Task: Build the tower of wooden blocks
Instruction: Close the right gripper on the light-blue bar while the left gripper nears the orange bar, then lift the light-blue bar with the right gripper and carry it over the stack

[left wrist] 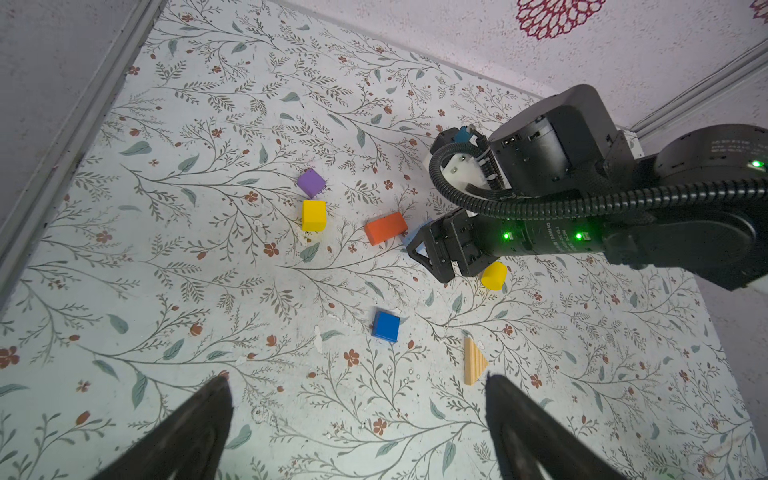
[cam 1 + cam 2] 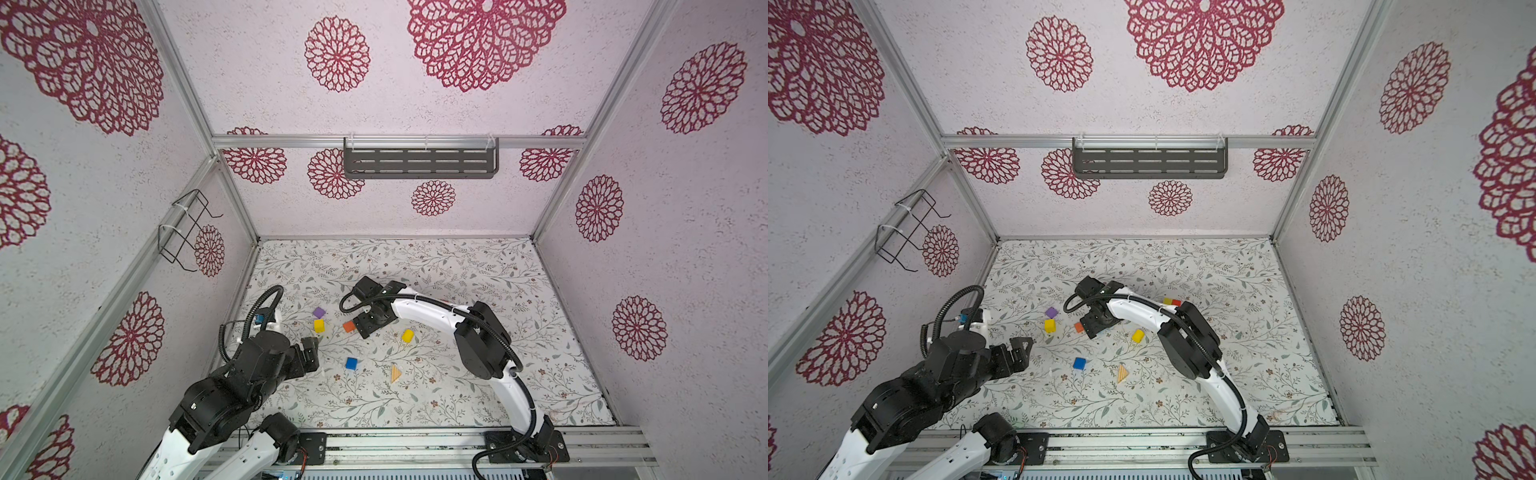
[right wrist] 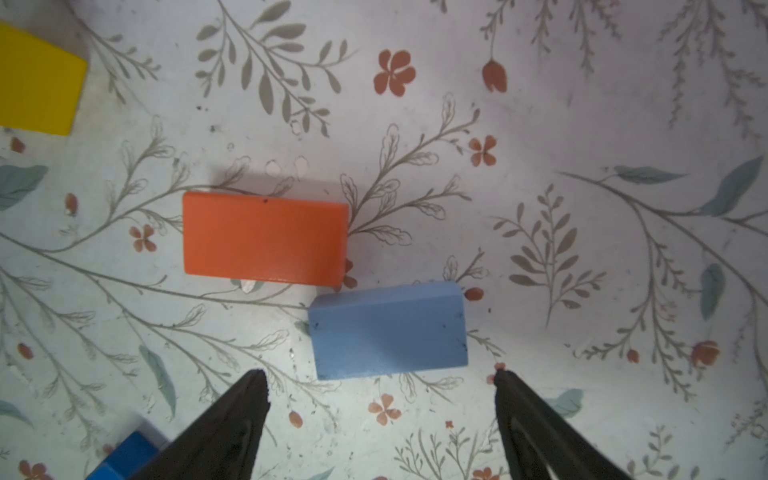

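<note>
Where both top views look down, right pincer [image 2: 362, 330]: low over the table [image 2: 478, 399], reaching across the middle; its jaws are hidden from above.
Top views, wood blocks: all single on the table. The orange brick [image 2: 349, 326] lies just beside the right pincer, toward the left pincer [image 2: 311, 355]. A purple cube [image 2: 318, 312] and yellow cube [image 2: 319, 326] lie beyond the brick.
Top views: a yellow block [image 2: 407, 336] sits near the right pincer. In a top view a red block [image 2: 1177, 303] peeks out behind the right arm [image 2: 1142, 316].
Left wrist view, left pincer [image 1: 356, 379]: jaws spread wide, holding nothing.
Left wrist view, blocks: the blue cube [image 1: 385, 326] lies ahead of the gap, and the wedge [image 1: 473, 360] just beside one fingertip.
Right wrist view, right pincer [image 3: 379, 380]: jaws wide apart, empty.
Right wrist view, blocks: the light blue brick [image 3: 388, 330] lies flat just ahead of the fingertips, in line with the gap. The orange brick is beyond it, corner to corner.
</note>
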Available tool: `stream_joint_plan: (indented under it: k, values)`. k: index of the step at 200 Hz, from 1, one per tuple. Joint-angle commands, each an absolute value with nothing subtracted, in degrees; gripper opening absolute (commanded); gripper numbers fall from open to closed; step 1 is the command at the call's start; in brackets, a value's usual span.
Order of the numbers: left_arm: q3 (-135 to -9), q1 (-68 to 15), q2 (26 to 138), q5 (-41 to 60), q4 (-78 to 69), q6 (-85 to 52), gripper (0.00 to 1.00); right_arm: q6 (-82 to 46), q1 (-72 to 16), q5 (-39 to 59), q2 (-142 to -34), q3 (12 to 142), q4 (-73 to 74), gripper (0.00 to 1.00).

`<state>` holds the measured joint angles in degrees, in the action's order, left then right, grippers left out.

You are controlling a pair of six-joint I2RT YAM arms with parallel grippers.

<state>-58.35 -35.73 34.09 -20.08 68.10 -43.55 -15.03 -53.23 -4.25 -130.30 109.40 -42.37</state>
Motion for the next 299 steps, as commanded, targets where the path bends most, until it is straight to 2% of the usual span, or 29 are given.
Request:
stream_joint_plan:
  k: [1, 109, 173, 221, 299]
  values:
    - [-57.94, -35.24, 34.05, -20.92, 67.68, -44.21, 0.97, -13.96, -52.99, -6.85, -130.77, 112.38, -43.67, 0.86]
    - [-57.48, -35.16, 35.73, -21.17, 67.41, -44.43, 0.97, -14.72, -52.57, -7.93, -134.06, 112.94, -44.85, 0.73]
    - [-57.4, -34.92, 36.73, -21.1, 67.32, -44.34, 0.97, -15.15, -52.45, -7.97, -134.87, 114.26, -45.21, 0.54]
    - [-57.31, -34.06, 37.68, -19.51, 66.43, -43.47, 0.97, -20.55, -51.16, -11.26, -130.43, 112.34, -46.31, 0.49]
    - [-58.62, -34.03, 42.53, -14.64, 59.83, -40.46, 0.97, -31.23, -44.08, -15.7, -117.74, 107.84, -50.49, 0.48]
